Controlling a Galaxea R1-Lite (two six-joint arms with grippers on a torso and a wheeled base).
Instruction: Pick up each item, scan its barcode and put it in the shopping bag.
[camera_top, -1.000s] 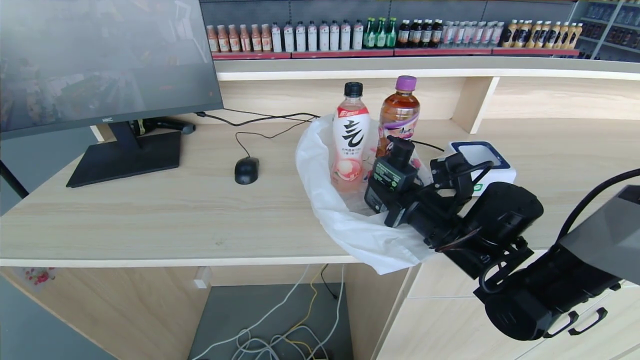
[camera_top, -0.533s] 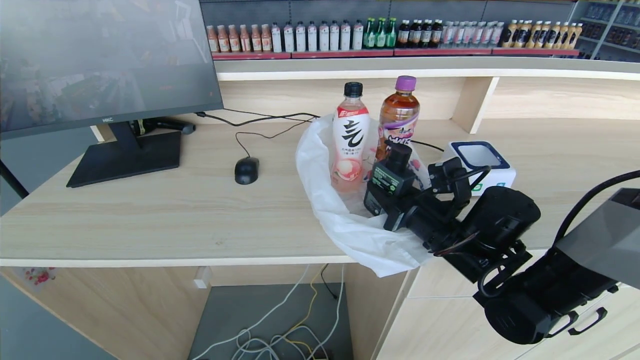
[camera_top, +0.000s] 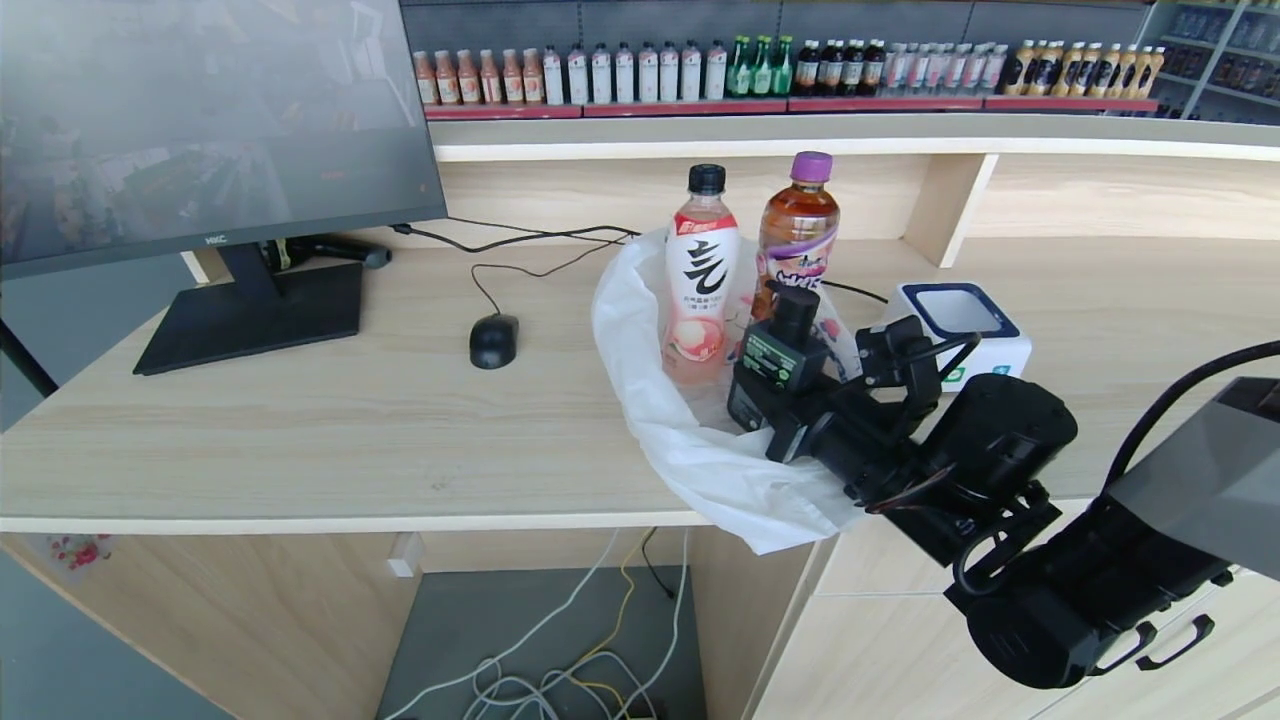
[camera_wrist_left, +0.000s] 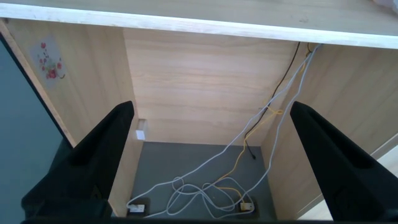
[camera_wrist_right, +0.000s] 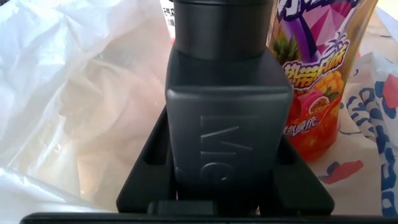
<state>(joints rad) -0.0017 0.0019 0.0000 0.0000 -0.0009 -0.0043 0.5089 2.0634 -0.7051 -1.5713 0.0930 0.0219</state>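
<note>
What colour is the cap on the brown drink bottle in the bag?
The cap is purple, clearest in the head view.

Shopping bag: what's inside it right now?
Inside the shopping bag stand a pink bottle and a purple-capped tea bottle. The right hand holds a black bottle over the opening, hiding the bag's floor beneath it.

Under-desk recess. The left pincer hangs below the front edge of the desk, its two dark fingers spread wide with nothing between them. Between them lie a pale wooden back panel and a grey floor strewn with loose white, yellow and black cables. A small flower sticker marks the side panel.
</note>
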